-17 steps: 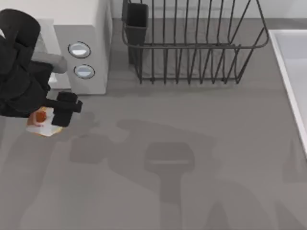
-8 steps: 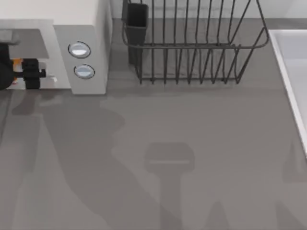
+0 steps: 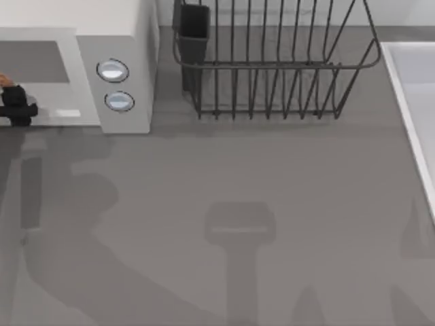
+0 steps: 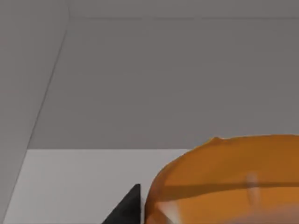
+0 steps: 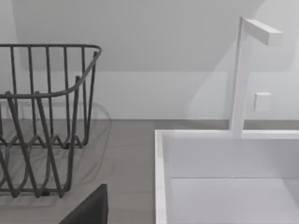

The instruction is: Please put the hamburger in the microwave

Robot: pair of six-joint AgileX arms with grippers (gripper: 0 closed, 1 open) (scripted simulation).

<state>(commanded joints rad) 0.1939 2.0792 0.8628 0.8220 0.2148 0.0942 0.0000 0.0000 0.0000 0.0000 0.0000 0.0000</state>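
Illumination is even and diffuse in all three views, with no glare. In the top view the table (image 3: 285,170) carries broad, soft-edged arm shadows — darkest at lower left and lower centre. The microwave (image 3: 122,41) casts a narrow shadow along its front base. The dish rack (image 5: 42,121) throws faint wire shadows on the wall behind. In the left wrist view the hamburger (image 4: 233,182) is crossed by a dark shadow band. Edges stay straight — no visible lens distortion.

Top view: straight down on the surface (image 3: 272,204), microwave (image 3: 129,41) at left, dish rack (image 3: 272,68) behind centre. Left wrist view — very near the hamburger (image 4: 233,182), facing into the grey cavity. Right wrist view — low, level, toward rack (image 5: 46,116) and sink (image 5: 224,177); rack shared with top.
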